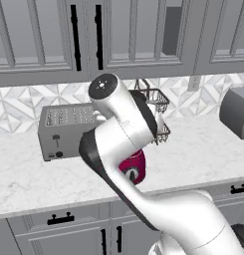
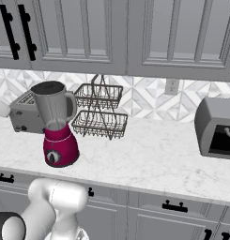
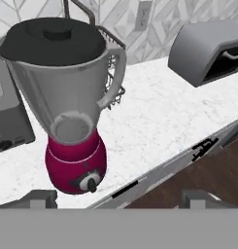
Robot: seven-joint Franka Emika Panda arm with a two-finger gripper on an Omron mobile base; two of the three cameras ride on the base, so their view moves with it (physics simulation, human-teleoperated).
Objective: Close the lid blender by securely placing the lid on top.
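Simulated kitchen, seen from the base and from the hand. End effector (image 3: 118, 197) spread wide and holding nothing, its two grey fingertips (image 3: 42, 197) rising far apart at the bottom of the hand view. Ahead of the end effector and slightly toward the left fingertip, the blender (image 3: 72, 104), upright on the white marbled desk (image 3: 154, 121) near its front edge: rounded magenta base with a dark dial facing forward, clear grey tapered jar above it, side handle turned toward the right of the hand view. Dark lid (image 3: 52, 41) seated on the jar's mouth, covering it rim to rim, with a small raised knob at its centre; apart from the fingertips. Beside the blender, on the far-left side of the end effector, a boxy grey toaster (image 3: 8, 116), close to the jar but whether touching cannot be told. Behind the blender, a two-tier wire basket rack (image 2: 100, 112) against the patterned backsplash. Well off to the right of the end effector, a grey toaster oven (image 3: 208, 51) on the same desk. In the left base view, the white arm (image 1: 128, 144) bent across the front of the blender, hiding the jar and leaving part of the magenta base visible. Grey wall cabinets (image 2: 111, 33) with dark handles above.
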